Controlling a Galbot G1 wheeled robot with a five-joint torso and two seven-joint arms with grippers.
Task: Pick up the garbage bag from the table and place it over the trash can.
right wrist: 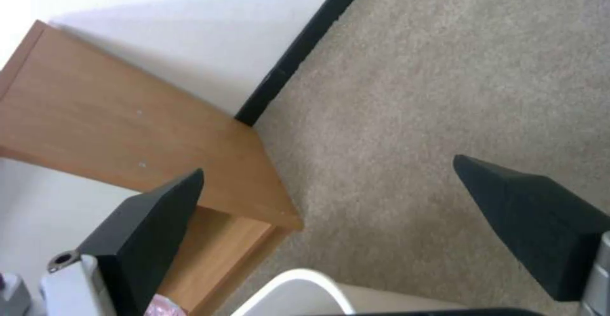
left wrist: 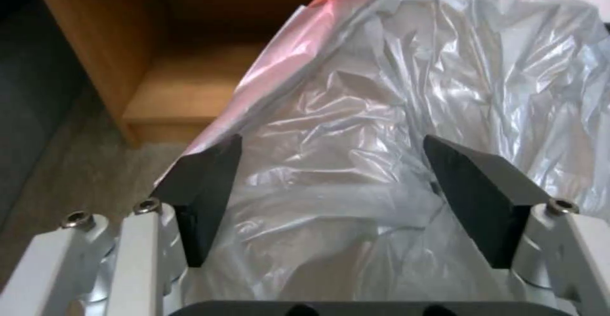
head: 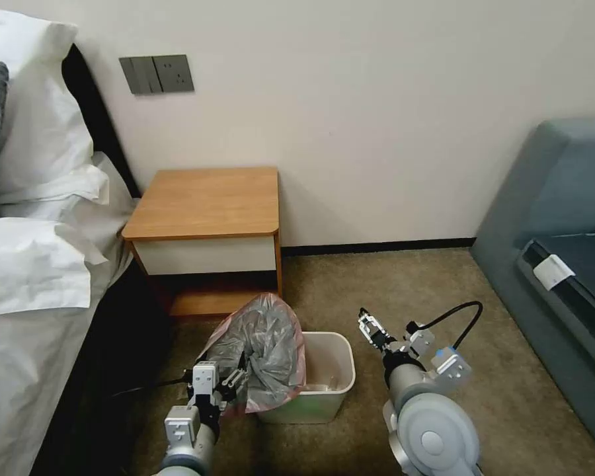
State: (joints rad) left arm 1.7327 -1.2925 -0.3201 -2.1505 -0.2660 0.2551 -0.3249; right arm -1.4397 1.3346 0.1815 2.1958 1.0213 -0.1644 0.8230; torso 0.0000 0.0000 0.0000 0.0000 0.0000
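Note:
The garbage bag (head: 261, 347), crinkly grey plastic with a pinkish-red edge, stands bunched up over the left side of the cream trash can (head: 327, 380) on the carpet. The bin's right part lies uncovered. My left gripper (head: 231, 382) is at the bag's near left side. In the left wrist view this gripper (left wrist: 331, 139) is open, its black fingers (left wrist: 203, 197) wide apart with the bag's plastic (left wrist: 356, 116) between and beyond them. My right gripper (head: 369, 325) hovers open just right of the bin with nothing in it (right wrist: 329, 166). The table (head: 205, 201) behind has a bare top.
A bed with white sheets (head: 33, 264) runs along the left. A grey-blue sofa (head: 562, 225) stands at the right. The wall with a dark skirting (head: 377, 248) is behind the table. Open carpet (head: 390, 284) lies between the table and sofa.

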